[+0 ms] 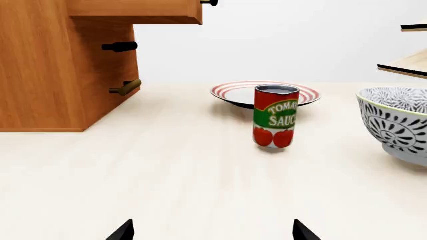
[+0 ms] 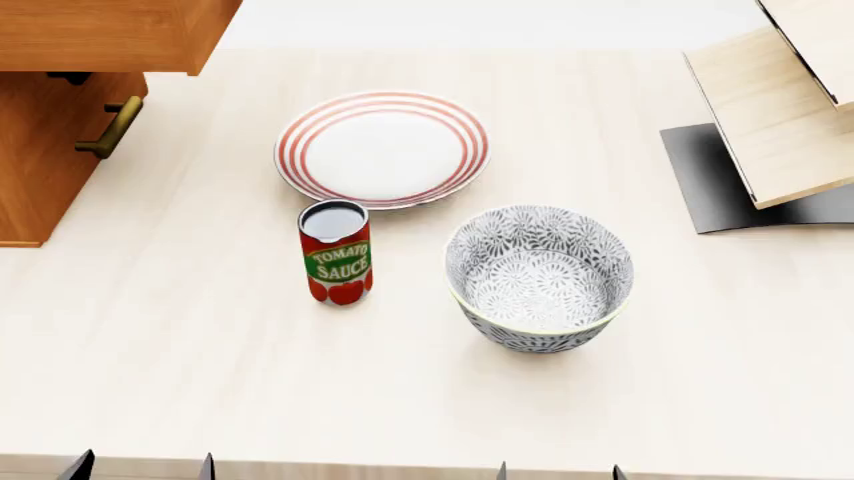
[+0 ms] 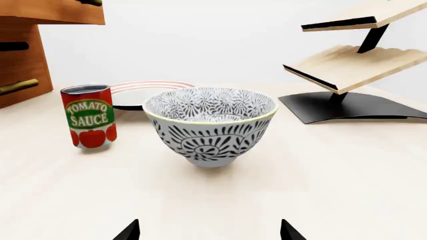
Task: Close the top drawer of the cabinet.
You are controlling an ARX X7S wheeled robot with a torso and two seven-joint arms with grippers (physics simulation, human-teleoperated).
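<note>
Waiting at start: top drawer juts out of cabinet at far left, both tools low at near tabletop edge, spread open, empty; next, left tool must reach drawer front, push inward

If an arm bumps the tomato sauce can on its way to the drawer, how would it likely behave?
The tomato sauce can stands upright, taller than wide, so a high bump would probably tip it. Being cylindrical, it could then roll toward the striped plate or patterned bowl. It looks rigid.

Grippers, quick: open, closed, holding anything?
Left gripper: open, holding nothing.
Right gripper: open, holding nothing.
</note>
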